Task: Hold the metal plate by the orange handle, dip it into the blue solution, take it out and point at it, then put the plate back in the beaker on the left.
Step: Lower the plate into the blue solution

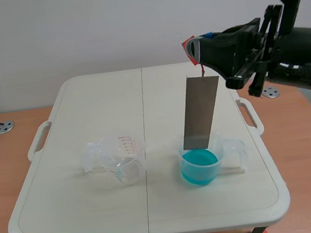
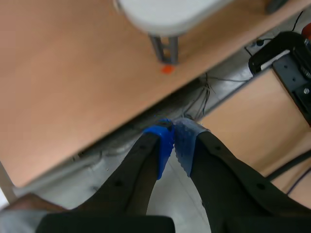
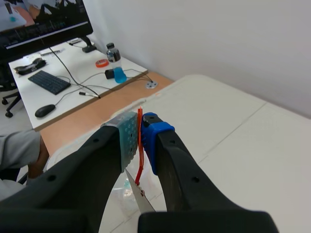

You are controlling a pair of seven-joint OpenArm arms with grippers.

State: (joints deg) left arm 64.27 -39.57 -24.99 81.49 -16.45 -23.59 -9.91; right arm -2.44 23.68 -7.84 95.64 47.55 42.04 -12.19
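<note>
A white folding table (image 1: 82, 216) carries 2 vessels: an empty clear beaker (image 1: 122, 161) at the left and, well apart to its right, a beaker of blue solution (image 1: 200, 167). Beyond the table, the right wrist view shows a desk with a keyboard (image 3: 51, 81), a mouse (image 3: 44, 110) and a bottle (image 3: 112, 52), plus a person's grey sleeve (image 3: 19, 148).

In that view only a corner of the metal plate (image 1: 201, 111) shows under the fingers. Whether its lower edge touches the liquid cannot be told. The left gripper (image 2: 174, 143) shows only in its own wrist view.

The right arm comes in raised from the right. Its right gripper (image 1: 192, 48) is clenched on the orange handle (image 3: 140, 160), and the plate hangs slightly tilted with its lower edge at the blue beaker's mouth. The left gripper is clamped on nothing, its 2 pads meeting, above the floor near a table leg (image 2: 165, 48).
</note>
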